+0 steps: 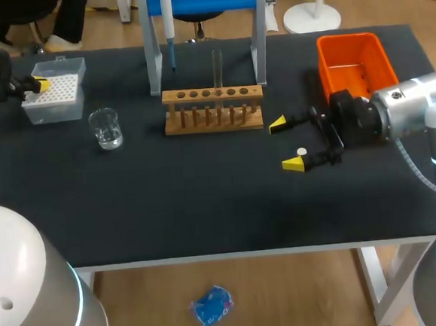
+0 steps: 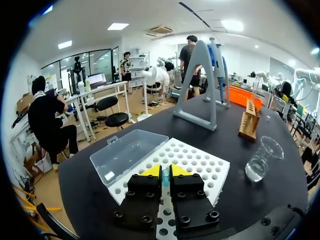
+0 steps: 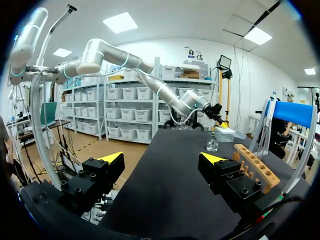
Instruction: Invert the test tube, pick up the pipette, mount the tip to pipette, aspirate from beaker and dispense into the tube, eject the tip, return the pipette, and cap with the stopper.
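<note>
Tube racked; left gripper [image 1: 39, 84] at tip box [image 1: 56, 100], far left.
Head: clear test tube [image 1: 217, 69], faint, upright in wooden rack [image 1: 212, 109], far centre. Left wrist: left gripper [image 2: 163, 171] pinches a bluish tip [image 2: 165, 176], mostly hidden. Right wrist: right gripper [image 3: 162, 160] spread wide, rack [image 3: 255, 169] beside it.
</note>
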